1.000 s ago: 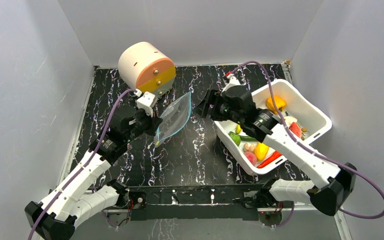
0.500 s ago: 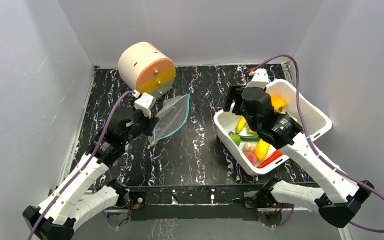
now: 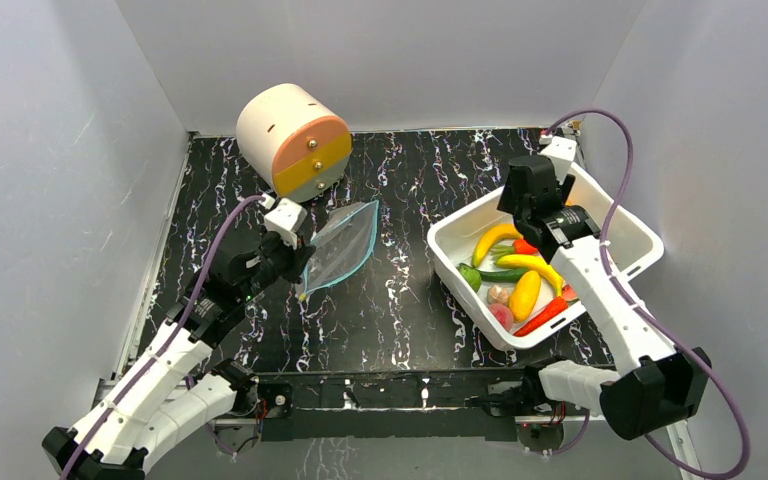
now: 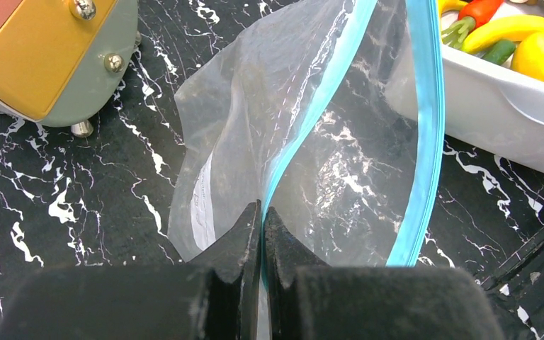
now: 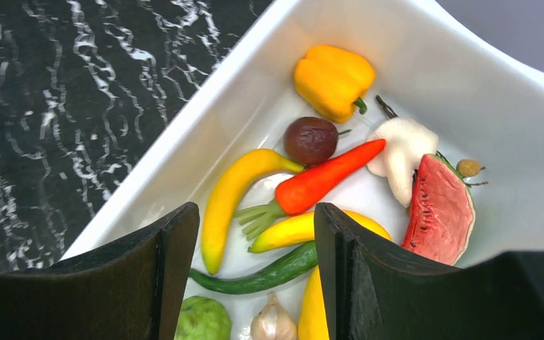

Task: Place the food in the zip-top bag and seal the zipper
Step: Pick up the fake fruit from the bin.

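Black white-veined marble tabletop (image 3: 400,300) floors the grey-walled booth. At left, just beside a cream drum with an orange-and-yellow face (image 3: 290,135), the left gripper (image 4: 262,216) is clamped tight on one lip of the clear floppy zip-top bag (image 3: 343,245). Its teal-blue zipper strip (image 4: 435,120) gapes, the other lip free. Bare marble separates bag from white plastic tub (image 5: 467,78), where the right gripper (image 5: 255,212), fingers spread, hangs over toy fruits and vegetables (image 5: 326,177).

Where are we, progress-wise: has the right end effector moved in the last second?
Yes. The right end effector swung rightward, from left of the white tub to over it.
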Robot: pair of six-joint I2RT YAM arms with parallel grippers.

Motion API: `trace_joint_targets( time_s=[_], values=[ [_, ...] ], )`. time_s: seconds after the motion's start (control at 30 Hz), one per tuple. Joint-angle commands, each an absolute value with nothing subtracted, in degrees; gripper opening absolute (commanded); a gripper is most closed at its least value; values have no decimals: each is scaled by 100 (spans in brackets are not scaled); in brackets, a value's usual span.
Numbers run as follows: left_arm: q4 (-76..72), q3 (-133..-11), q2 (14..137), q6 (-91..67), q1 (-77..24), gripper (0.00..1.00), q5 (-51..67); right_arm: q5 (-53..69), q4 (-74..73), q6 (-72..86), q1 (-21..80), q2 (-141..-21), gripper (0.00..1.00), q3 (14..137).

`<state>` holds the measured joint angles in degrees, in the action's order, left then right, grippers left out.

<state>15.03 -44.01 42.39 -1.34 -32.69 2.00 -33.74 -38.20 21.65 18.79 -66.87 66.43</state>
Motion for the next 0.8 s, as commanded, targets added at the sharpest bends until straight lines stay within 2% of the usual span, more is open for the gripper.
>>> trace_joint_targets(
  time_s=[0.0,0.3,0.47,0.77],
  values=[
    [1390,-4316,4043,-152,-3234,0,307,-3090,-2959,2265,1292,-6876,57,6357],
    [1353,-4237,3941,-131,-3227,0,384,-2647,-1597,2244,192,-7576,54,5777],
    [1310,-4201,3868,-146,-3227,0,413,-2178,-1205,2306,-231,-7913,59,5573],
    [1281,-4180,3916,-136,-3228,0,440,-1803,-842,2486,-413,-8690,70,5509]
  ],
)
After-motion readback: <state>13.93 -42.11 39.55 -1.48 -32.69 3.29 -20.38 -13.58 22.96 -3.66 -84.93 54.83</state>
